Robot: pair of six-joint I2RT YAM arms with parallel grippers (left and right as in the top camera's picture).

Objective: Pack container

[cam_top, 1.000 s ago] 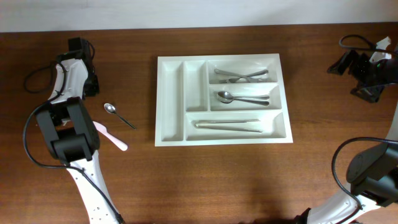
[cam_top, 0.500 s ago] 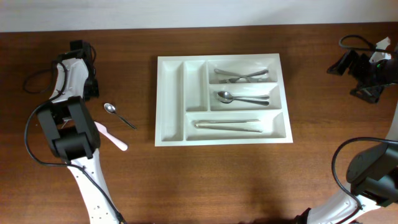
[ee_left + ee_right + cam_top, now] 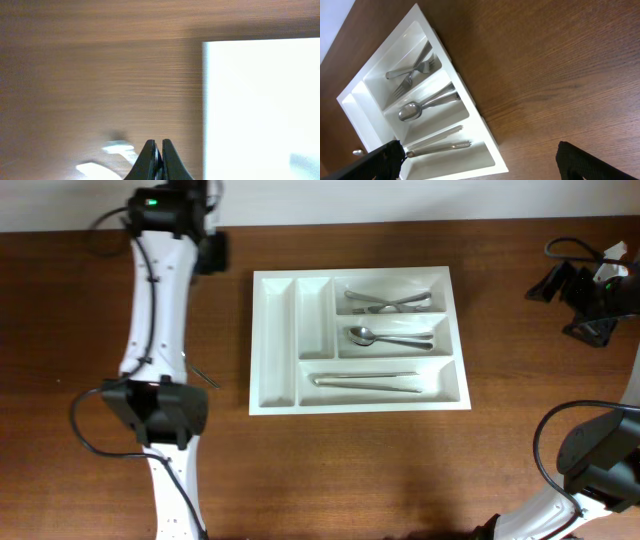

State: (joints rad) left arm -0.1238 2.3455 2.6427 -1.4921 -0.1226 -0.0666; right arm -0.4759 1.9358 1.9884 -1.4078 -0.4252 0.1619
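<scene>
Wooden table (image 3: 330, 470) is carrying everything. Left arm (image 3: 155, 310) is stretching straight up the table's left side toward the far edge. Left gripper (image 3: 156, 150) is pinching fully closed on something thin, hanging over bare wood just left of the container (image 3: 275, 340). White container is sitting flat mid-table. Right gripper (image 3: 479, 150) is resting far right, well apart, fingers spread wide, empty. Forks (image 3: 388, 301), spoon (image 3: 385, 337) and two long silver pieces (image 3: 365, 382) are lying in the three long compartments. Thin handle (image 3: 207, 377) is poking out beside the left arm, rest hidden.

White container (image 3: 275, 340), brown wood-grain table (image 3: 400, 470)
</scene>
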